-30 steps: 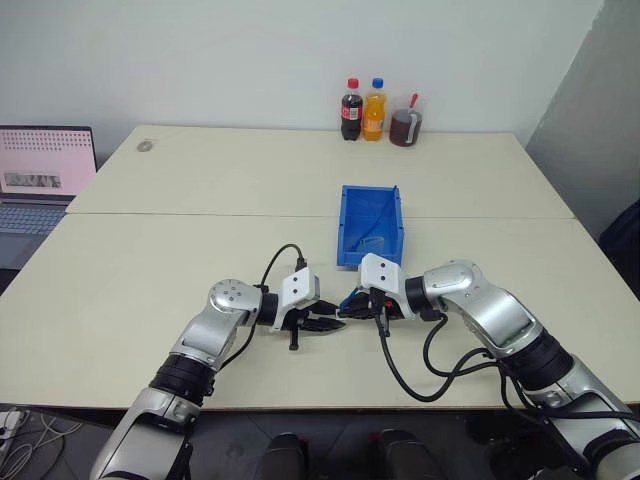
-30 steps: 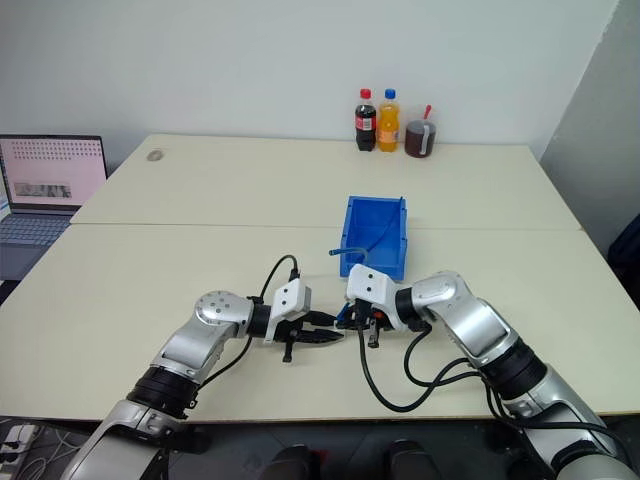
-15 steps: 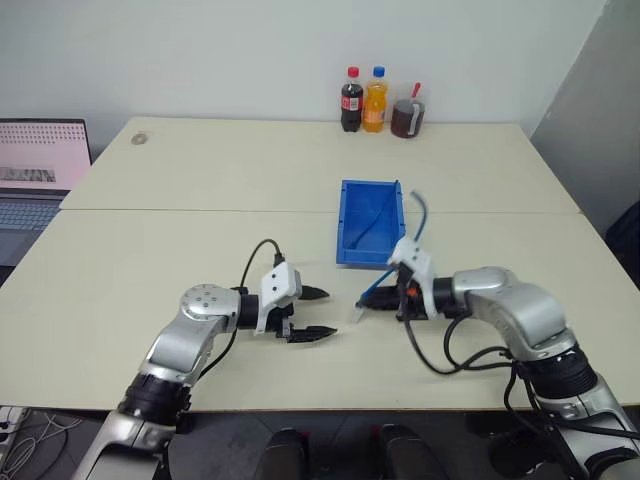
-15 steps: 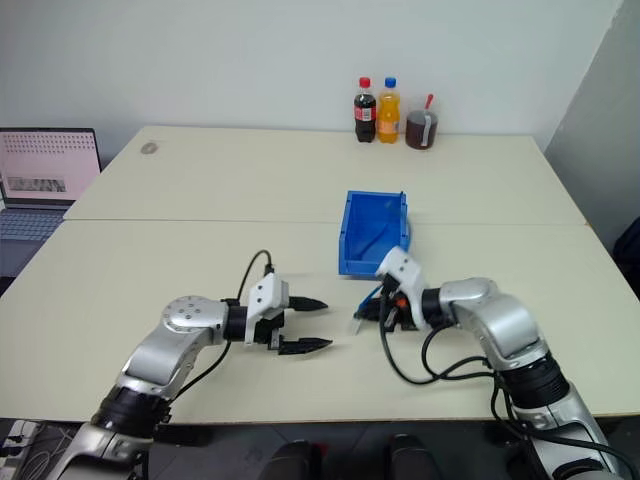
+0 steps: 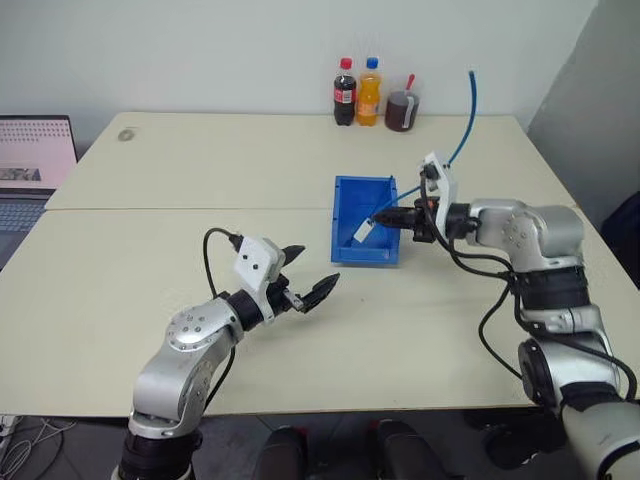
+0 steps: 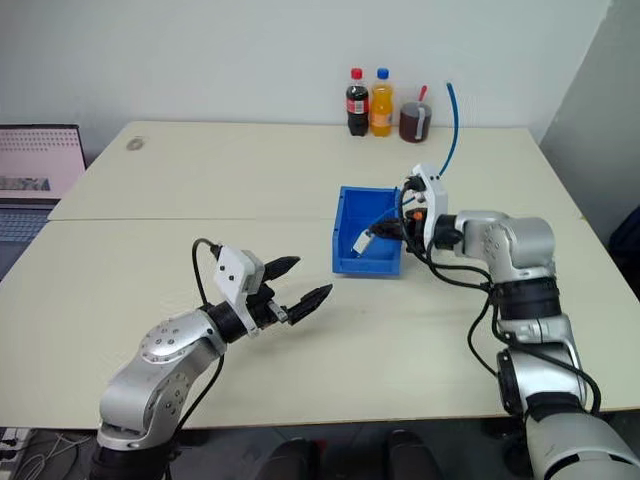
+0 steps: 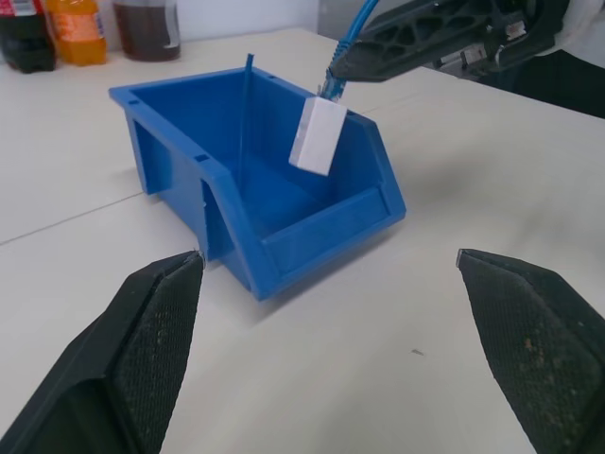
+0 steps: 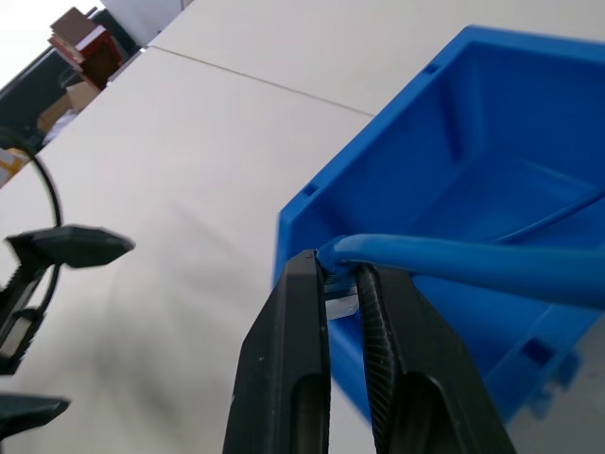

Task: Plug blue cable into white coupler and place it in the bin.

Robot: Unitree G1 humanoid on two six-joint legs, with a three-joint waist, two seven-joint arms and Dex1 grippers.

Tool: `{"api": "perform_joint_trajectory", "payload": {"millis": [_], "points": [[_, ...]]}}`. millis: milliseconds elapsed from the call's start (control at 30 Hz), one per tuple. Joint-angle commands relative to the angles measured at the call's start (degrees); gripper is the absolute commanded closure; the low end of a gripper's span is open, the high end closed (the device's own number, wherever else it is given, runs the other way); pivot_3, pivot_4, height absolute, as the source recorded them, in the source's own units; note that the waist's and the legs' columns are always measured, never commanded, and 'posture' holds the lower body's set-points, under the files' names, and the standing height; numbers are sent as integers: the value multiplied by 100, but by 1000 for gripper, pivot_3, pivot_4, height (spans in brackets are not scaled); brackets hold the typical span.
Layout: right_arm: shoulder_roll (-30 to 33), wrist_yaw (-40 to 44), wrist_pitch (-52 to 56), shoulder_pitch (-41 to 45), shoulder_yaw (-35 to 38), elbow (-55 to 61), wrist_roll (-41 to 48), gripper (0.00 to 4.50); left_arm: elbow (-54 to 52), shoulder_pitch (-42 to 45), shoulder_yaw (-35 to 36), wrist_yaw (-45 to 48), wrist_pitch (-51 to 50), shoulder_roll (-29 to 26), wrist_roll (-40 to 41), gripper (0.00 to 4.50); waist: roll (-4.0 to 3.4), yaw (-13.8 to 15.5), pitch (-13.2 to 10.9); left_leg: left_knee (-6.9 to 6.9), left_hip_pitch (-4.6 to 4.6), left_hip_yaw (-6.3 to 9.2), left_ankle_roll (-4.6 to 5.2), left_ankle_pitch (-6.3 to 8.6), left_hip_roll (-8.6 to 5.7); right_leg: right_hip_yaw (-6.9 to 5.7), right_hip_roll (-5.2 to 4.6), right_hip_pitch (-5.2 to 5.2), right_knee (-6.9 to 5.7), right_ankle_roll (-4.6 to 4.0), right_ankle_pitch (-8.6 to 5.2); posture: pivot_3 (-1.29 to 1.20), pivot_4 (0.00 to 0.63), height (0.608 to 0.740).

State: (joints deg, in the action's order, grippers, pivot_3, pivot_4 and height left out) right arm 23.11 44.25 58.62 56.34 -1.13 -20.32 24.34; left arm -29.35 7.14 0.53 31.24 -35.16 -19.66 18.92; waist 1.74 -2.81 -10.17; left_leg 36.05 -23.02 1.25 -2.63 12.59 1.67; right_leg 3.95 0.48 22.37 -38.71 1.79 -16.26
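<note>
Left wrist view shows the white coupler (image 7: 318,134) hanging on the end of the blue cable (image 7: 348,38), now up over the bin (image 7: 233,216) rather than low above the tabletop (image 5: 200,180) in front of it as a second ago. My right fingers (image 8: 333,274) stay pinched on the cable just behind the plug. My left fingers (image 5: 302,268), closed near the coupler then, now stand wide apart and empty, well back. The joint looks made; what remains is lowering and letting go.

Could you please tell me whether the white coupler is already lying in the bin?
Not yet: the white coupler hangs on the blue cable, held by the right gripper above the bin.
</note>
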Motion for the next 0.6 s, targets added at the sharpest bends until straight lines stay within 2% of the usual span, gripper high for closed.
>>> {"api": "perform_joint_trajectory", "payload": {"millis": [33, 67, 133, 200, 233, 267, 300, 467, 500, 600], "points": [[-67, 250, -770, 487, -221, -881, -360, 4306, -432, -105, -89, -234, 29, 33, 7, 4, 0, -17, 0, -1, -1, 0, 0, 0, 0, 0, 0, 0, 1, -1, 0, 0, 150, 740], [-78, 305, -882, 556, -265, -1043, -418, 4306, -442, -124, -97, -263, 34, 20, 6, 4, 0, -22, 0, -3, -1, 0, 0, 0, 0, 0, 0, 0, 3, -1, 0, 0, 150, 740], [-130, 388, -1092, 721, -317, -1390, -527, 3633, -436, -167, -47, -317, 48, -6, 12, 0, 0, -28, -2, -5, -2, -1, -1, 0, -1, 0, -1, 1, 4, -3, 1, 0, 150, 740], [-180, 455, -1255, 859, -348, -1670, -620, 3357, -408, -187, 8, -358, 60, -28, 28, 0, -2, -36, -8, -5, -3, -1, -1, 0, -1, 0, -1, 2, 5, -3, 2, 0, 150, 740], [-203, 495, -1322, 920, -357, -1789, -661, 2960, -384, -188, 17, -373, 75, -43, 28, 0, -1, -37, -8, -4, -3, -1, -1, 0, 0, 0, -1, 3, 4, -5, 3, 0, 150, 740], [-217, 524, -1374, 965, -359, -1876, -694, 2808, -372, -188, 12, -392, 84, -49, 26, 0, -3, -38, -9, -4, -4, 0, -1, 1, 0, -1, -1, 3, 5, -5, 3, 0, 150, 740], [-236, 542, -1435, 1013, -357, -1964, -732, 2452, -354, -179, 10, -412, 89, -47, 28, 0, -3, -38, -9, -4, -3, 0, -1, 1, 0, -1, -1, 3, 4, -5, 3, 0, 150, 740], [-278, 540, -1679, 1226, -288, -2281, -883, 1234, -260, -114, -56, -465, 113, -20, 30, 0, -4, -42, -10, -5, -3, -1, -2, 1, 0, 0, -1, 4, 4, -6, 3, 0, 150, 740], [-267, 539, -1723, 1265, -282, -2320, -909, 1130, -221, -86, -70, -469, 126, -11, 28, 0, -4, -41, -10, -5, -4, 0, -2, 1, 0, -1, -1, 4, 5, -7, 4, 0, 150, 740], [-221, 520, -1903, 1332, -299, -2367, -1032, 312, -107, -12, -101, -473, 169, 13, 21, 0, -4, -40, -10, -5, -4, 0, -2, 1, -1, -2, -1, 4, 5, -8, 4, 0, 150, 740]]}}
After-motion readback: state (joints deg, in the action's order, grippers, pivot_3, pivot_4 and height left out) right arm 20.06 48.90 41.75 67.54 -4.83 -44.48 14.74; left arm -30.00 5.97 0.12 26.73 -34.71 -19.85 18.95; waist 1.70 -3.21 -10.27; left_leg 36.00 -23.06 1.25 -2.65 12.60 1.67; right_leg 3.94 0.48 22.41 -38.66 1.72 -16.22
